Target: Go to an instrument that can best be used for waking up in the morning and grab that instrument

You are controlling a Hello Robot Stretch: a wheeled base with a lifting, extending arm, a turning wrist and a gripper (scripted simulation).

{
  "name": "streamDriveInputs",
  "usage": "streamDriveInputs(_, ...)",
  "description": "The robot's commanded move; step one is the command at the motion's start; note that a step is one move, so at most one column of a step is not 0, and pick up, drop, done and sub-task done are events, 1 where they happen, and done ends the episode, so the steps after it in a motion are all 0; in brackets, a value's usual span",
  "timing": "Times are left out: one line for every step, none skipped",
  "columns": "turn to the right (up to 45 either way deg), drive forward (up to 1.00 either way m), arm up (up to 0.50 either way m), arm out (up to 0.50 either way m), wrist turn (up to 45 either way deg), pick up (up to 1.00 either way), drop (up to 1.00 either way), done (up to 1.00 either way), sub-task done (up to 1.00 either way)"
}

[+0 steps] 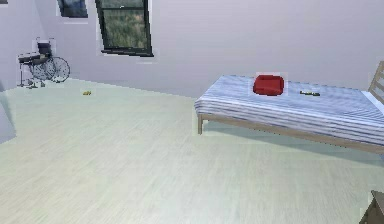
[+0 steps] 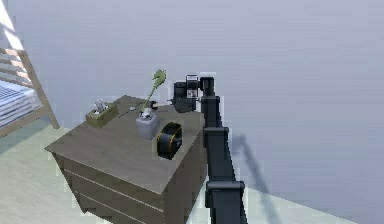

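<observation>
Pincer (image 2: pixel 182 95) indistinct beyond vase (image 2: pixel 147 124), cannot tell whether it holds anything, round clock (image 2: pixel 168 140) beside arm (image 2: pixel 218 150)

Forward view angled down across floor (image 1: pixel 120 150) toward bed (image 1: pixel 290 105); arm side view close above dresser (image 2: pixel 120 160); headboard (image 1: pixel 377 85) shared

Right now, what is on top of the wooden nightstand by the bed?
On the nightstand: an olive box, a small grey vase with a green sprig and a round black clock. The arm covers the top's far corner, so anything there is hidden.
</observation>
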Motion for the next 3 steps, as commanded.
streamDriveInputs(0.0,0.00,-0.30,0.00,0.0,0.00,0.00,0.00,0.00)
streamDriveInputs(0.0,0.00,0.00,0.00,0.0,1.00,0.00,0.00,0.00)
streamDriveInputs(0.0,0.00,0.10,0.00,0.0,0.00,0.00,0.00,0.00)
